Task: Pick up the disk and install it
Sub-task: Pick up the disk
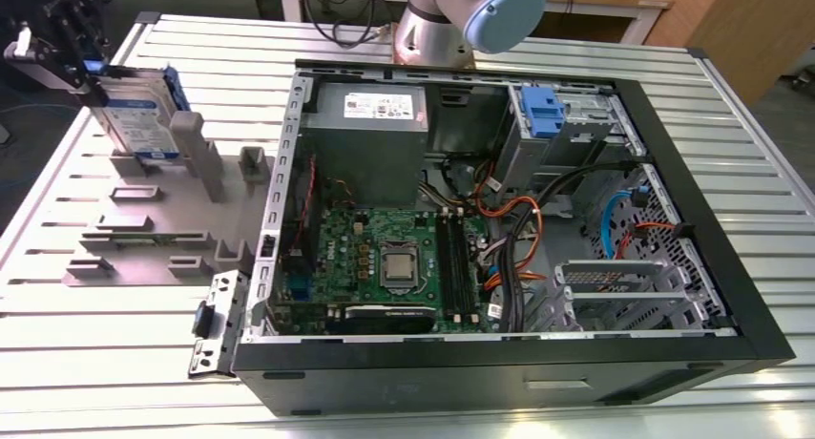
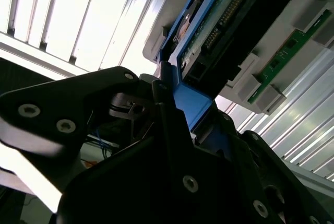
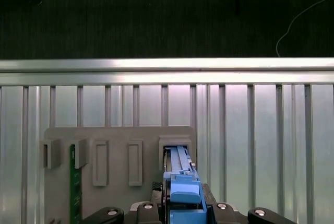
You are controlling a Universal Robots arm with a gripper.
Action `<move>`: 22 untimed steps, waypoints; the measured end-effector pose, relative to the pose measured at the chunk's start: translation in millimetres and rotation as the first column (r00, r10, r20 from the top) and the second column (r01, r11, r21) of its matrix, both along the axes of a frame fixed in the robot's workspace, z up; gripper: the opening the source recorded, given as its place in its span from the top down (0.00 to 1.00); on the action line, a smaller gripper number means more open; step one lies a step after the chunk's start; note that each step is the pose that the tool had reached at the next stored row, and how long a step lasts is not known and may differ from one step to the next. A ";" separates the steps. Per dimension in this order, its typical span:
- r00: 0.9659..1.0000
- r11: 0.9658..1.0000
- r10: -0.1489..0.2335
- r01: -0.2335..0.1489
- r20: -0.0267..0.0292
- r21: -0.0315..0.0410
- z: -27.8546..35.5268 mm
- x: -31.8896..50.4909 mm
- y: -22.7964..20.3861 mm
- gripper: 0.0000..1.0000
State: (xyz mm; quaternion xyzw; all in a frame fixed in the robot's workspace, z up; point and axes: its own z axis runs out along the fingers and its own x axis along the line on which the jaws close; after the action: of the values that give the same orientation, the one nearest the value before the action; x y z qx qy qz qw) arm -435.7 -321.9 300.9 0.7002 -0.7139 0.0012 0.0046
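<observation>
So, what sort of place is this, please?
Probably a robotics lab or test bench for computer assembly: an open desktop computer case lies on a slatted metal table, a grey holder block sits beside it, and a robot arm's pincer grips the disk standing in that block.

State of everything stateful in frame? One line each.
end effector: shut on the disk's blue rail
disk: upright, seated in a holder block slot
holder block: flat on the table, holding the disk
computer case: side open, internals exposed
blue caddy: seated in the case's bay
</observation>
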 end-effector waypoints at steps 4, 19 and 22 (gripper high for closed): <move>1.000 1.000 0.000 0.000 0.000 0.000 2.7 0.0 0.0 0.64; 1.000 1.000 0.000 0.000 0.000 -0.001 5.3 0.0 0.0 0.64; 1.000 1.000 0.000 0.000 0.000 -0.001 6.2 0.0 0.0 0.64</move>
State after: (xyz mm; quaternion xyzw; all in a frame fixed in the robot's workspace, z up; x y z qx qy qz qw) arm -435.7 -321.9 307.1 0.7002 -0.7139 0.0016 0.0049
